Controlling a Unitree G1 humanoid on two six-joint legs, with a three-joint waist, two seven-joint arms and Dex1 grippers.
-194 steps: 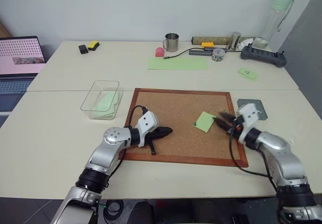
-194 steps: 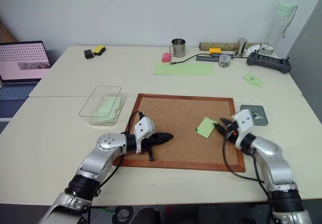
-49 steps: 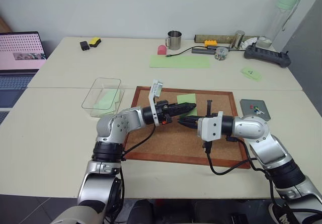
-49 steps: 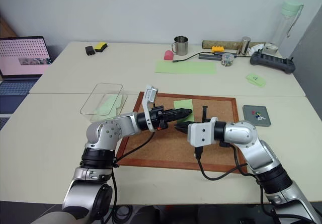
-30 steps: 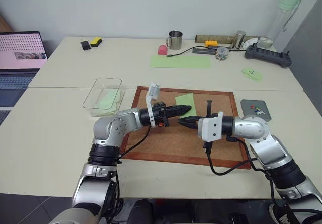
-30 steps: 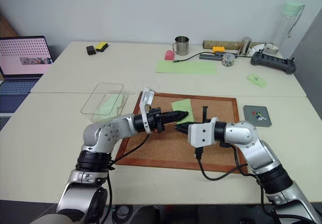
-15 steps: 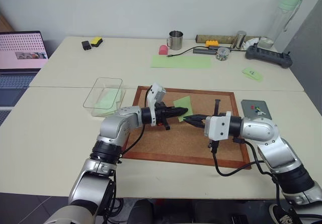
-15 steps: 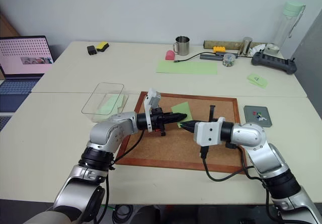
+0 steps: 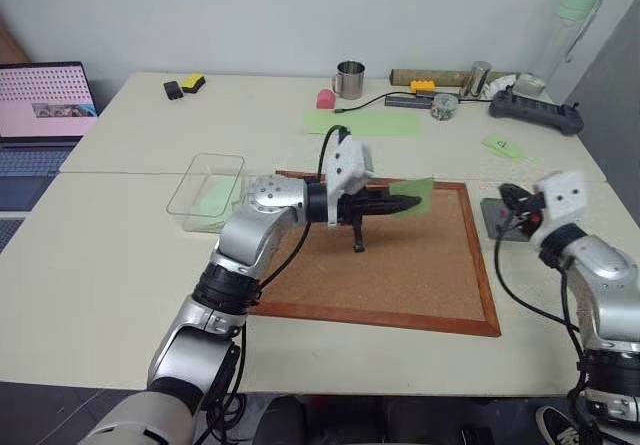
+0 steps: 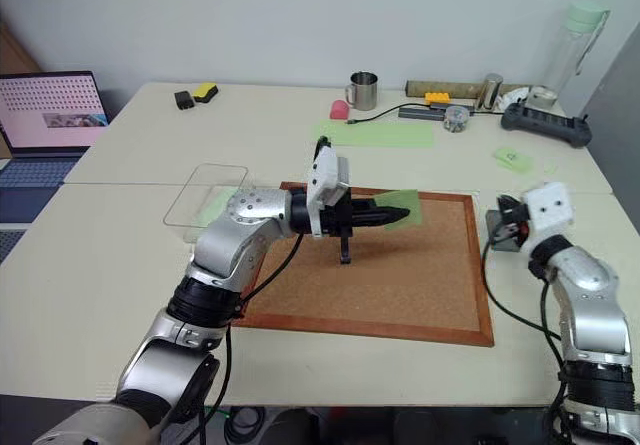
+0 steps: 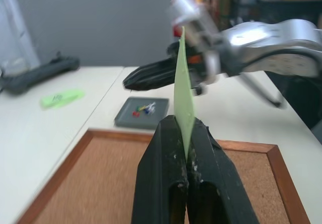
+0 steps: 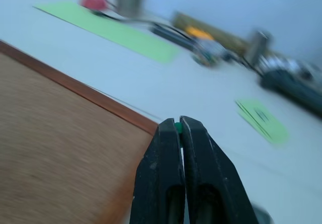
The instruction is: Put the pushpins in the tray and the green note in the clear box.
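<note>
My left gripper (image 9: 408,203) is shut on the green note (image 9: 415,194) and holds it above the cork board (image 9: 400,265). In the left wrist view the green note (image 11: 183,95) stands on edge between the fingers. My right gripper (image 9: 508,201) hovers at the dark grey tray (image 11: 126,118), where small coloured pushpins (image 11: 142,110) lie. Its fingers are shut, with a tiny green pushpin head (image 12: 178,127) showing between the tips. The clear box (image 9: 205,190) stands left of the board with a pale green paper inside.
Along the far side of the table are a long pale green sheet (image 9: 362,122), a metal cup (image 9: 347,80), a pink block (image 9: 325,99), a black controller (image 9: 535,115) and a small marked green note (image 9: 505,147). A laptop (image 9: 45,100) sits at the far left.
My right gripper has swung from the middle of the board out to the right, over the tray. My left gripper has risen and rolled, carrying the note to the right.
</note>
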